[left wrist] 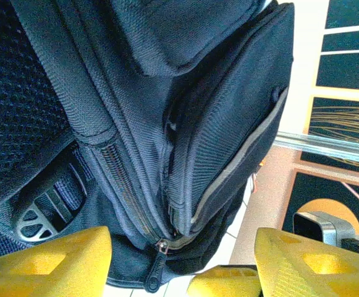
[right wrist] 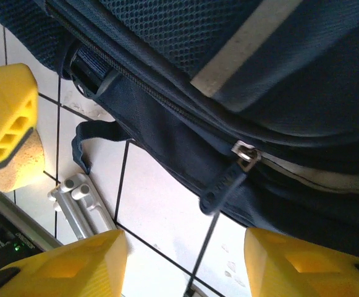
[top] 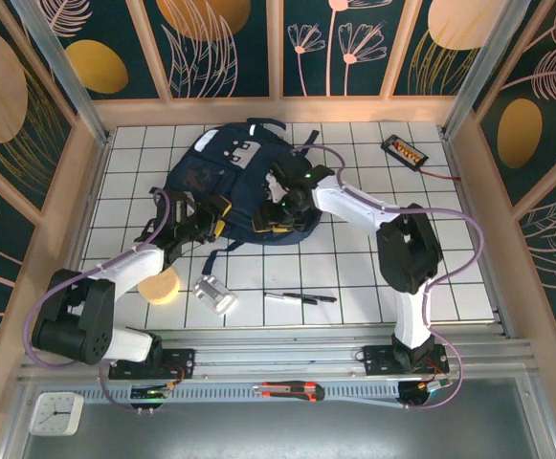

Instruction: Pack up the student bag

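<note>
The student bag (top: 222,177) lies flat on the tiled table at mid-back, dark navy with a grey-white patch near its top. My left gripper (top: 211,220) stands at the bag's near edge, left of centre. In the left wrist view its yellow fingers (left wrist: 49,260) are spread, and a zipper pull (left wrist: 156,267) hangs free between them. My right gripper (top: 279,218) is at the bag's near right edge. Its jaws (right wrist: 185,266) are open over bare tile, just short of a second zipper pull (right wrist: 225,182) and the pale stripe (right wrist: 247,49).
On the tiles in front of the bag lie a round cork-coloured piece (top: 160,285), a silver metal object (top: 213,294) and a pen (top: 301,297). A black device with a cable (top: 404,150) sits at the back right. A box cutter (top: 292,389) and a clock (top: 55,413) rest below the rail.
</note>
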Available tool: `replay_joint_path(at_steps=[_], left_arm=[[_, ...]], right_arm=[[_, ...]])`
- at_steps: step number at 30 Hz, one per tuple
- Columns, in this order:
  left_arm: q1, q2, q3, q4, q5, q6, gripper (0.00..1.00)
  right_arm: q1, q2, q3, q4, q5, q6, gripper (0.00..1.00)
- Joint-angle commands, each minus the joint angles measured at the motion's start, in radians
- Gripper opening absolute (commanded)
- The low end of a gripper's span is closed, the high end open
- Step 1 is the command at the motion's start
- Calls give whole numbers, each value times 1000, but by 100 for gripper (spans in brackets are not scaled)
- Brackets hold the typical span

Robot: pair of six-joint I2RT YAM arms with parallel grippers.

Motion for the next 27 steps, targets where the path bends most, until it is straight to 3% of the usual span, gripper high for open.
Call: replay_joint_path(at_steps=[1, 9, 16, 20, 27], left_arm=[[-7, 21, -8, 82, -5, -44, 63], [-6, 118, 4, 155, -4, -69, 61], [-9, 150, 58, 36, -11, -2, 60], [-10, 204, 68, 63, -26, -12, 60], [-27, 298, 182, 37, -41, 18, 50]], right_arm=[[12, 27, 29, -52, 41, 66, 54], [11, 9, -25, -16, 44, 116, 54], [-17, -15, -56, -1, 45, 126, 54], [-28, -23, -75, 14, 31, 128, 54], [-33, -26, -79, 16, 29, 129, 54]])
